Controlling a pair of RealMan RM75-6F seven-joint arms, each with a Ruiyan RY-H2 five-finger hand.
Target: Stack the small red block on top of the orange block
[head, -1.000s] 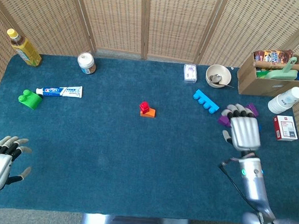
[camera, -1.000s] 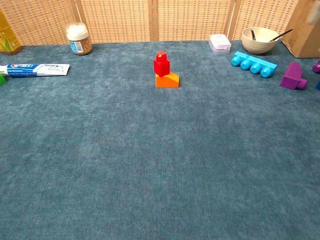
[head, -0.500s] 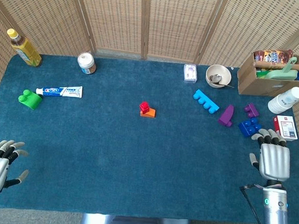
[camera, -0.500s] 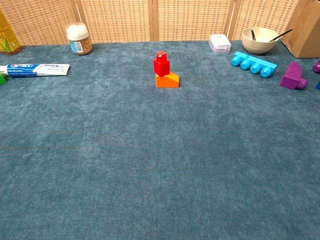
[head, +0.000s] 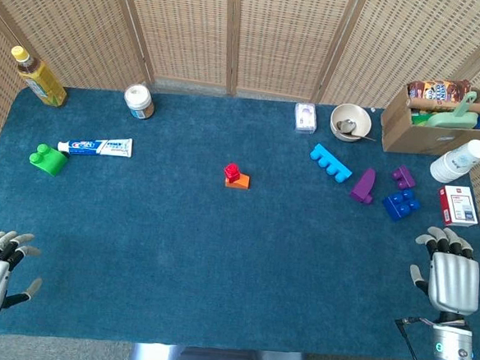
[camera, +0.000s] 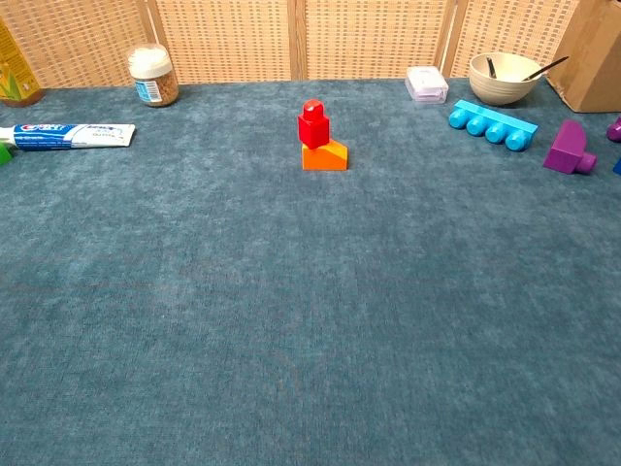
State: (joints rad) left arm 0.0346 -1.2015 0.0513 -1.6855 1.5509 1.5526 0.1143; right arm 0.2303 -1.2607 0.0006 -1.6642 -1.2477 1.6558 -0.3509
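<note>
Chest view: "Crest" toothpaste tube (camera: 68, 135)

A folding screen (head: 234, 35) of woven cane panels in pale wooden frames stood upright along the far edge of the table (head: 177, 258). The table was covered in dark blue-green carpet-like cloth. Even, soft light fell across it, casting only faint shadows.
</note>
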